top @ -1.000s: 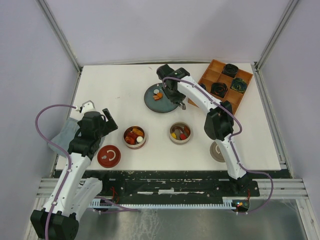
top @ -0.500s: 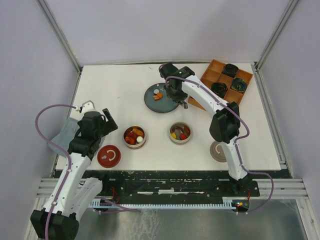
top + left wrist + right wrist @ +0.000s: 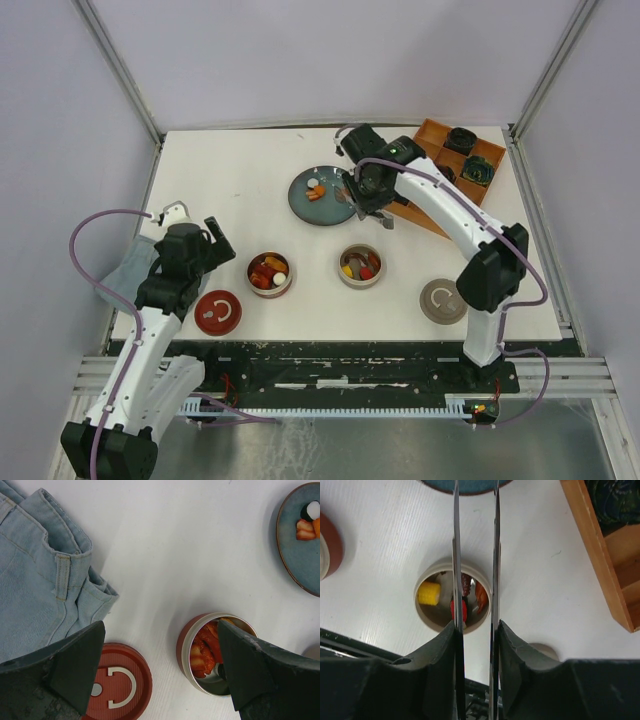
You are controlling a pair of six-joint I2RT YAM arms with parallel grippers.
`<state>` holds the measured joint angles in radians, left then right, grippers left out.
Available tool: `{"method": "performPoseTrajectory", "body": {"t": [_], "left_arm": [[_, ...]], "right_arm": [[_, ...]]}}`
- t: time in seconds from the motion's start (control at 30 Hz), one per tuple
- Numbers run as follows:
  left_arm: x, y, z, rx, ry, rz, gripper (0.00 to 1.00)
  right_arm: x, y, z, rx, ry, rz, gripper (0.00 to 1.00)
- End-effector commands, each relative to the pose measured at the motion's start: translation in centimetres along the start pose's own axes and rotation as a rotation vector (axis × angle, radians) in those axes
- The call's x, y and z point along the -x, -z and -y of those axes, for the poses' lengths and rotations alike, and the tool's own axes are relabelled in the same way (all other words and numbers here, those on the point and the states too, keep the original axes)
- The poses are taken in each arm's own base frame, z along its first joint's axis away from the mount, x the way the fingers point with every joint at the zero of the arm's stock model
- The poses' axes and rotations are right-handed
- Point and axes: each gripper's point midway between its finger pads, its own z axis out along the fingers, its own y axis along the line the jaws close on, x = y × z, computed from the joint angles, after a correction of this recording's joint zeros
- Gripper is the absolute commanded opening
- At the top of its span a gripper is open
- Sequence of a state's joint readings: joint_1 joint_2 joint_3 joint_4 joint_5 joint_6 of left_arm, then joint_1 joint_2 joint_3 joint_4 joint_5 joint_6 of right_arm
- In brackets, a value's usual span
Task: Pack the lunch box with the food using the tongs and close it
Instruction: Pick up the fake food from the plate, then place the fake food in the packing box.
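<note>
1. Starting at right gripper (image 3: 476, 630): half closed, clamped on the tongs (image 3: 455, 555), one pad on each arm.
2. Squeezing the tongs near-parallel, leaving a narrow gap. Long axis straight ahead of the pads, in line with the fingers.
3. Can't see the tips: cut off at the top of the wrist view, hidden under the gripper from above. Can't tell whether a piece is pinched.
4. Hanging over the plate's right edge, the open beige tin (image 3: 420, 615) seen behind the tong arms; yellow, red and white pieces inside.
5. Further toward the tips: edge of blue-grey plate (image 3: 305, 208). Food (image 3: 315, 191) on it, orange and white bits, just to the gripper's left from above.
6. To the gripper's right: wooden tray (image 3: 592, 550) of dark rosettes, not for packing.
7. Judging the next move: hinges on that plate-to-tin line, short shift left for another piece or drop back and down into the tin.
8. Left gripper (image 3: 160, 650): wide open, empty, over red-rimmed tin (image 3: 182, 645) and red lid (image 3: 117, 690), well apart from the plate. Right arm clearly nearer the food.
9. Both lids off, beige lid (image 3: 441, 300) by the right arm's base; closing not yet done.
</note>
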<state>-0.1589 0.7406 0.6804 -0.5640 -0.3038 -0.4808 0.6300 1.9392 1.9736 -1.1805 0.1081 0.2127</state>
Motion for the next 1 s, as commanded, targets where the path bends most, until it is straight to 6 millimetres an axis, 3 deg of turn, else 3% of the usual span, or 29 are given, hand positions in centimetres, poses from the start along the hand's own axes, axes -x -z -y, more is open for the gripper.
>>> {"method": "performPoseTrajectory", "body": {"t": [0.0, 0.17, 0.47, 0.7, 0.97], "left_arm": [[1.4, 0.0, 0.7, -0.034, -0.006, 0.056, 0.99], [1.3, 0.0, 0.7, -0.038, -0.006, 0.054, 0.99], [1.3, 0.0, 0.7, -0.040, -0.007, 0.054, 0.99], [1.1, -0.1, 1.0, -0.050, -0.011, 0.041, 0.99], [1.2, -0.1, 0.8, -0.041, -0.010, 0.045, 0.99]], "right_arm": [[-1.3, 4.1, -0.7, 0.072, -0.030, 0.046, 0.40], [-5.3, 5.8, -1.8, 0.144, -0.015, -0.007, 0.40], [-11.1, 6.1, -1.4, 0.131, -0.019, -0.130, 0.41], [-13.3, 5.6, -1.8, 0.149, -0.016, -0.182, 0.41], [-13.2, 4.8, -3.4, 0.198, -0.004, -0.198, 0.41]]}}
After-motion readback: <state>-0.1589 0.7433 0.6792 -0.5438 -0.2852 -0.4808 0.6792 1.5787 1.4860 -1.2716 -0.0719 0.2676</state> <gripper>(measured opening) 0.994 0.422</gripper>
